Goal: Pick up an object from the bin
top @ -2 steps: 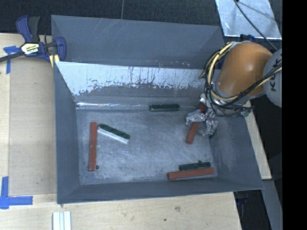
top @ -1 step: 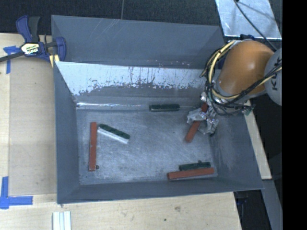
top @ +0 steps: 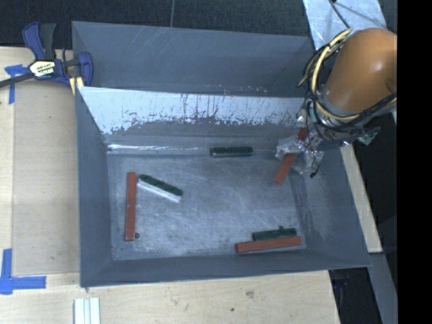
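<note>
In the camera view the gripper [top: 295,155] is near the back right corner of the bin [top: 202,66]. Its fingers are pinched narrow on the top end of a short red-brown stick [top: 281,173]. The stick hangs just under the gripper, with its long side slanting down toward the front left. I think a lift straight up comes next, and the dark green stick [top: 231,152] by the back wall lies well apart.

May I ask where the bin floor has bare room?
The middle of the floor is bare, bordered by the green-and-white stick at left, the dark green bar at the far wall and the long red-brown bar at the near wall. Crowded: the right, around the pincer and a short brown stick.
</note>
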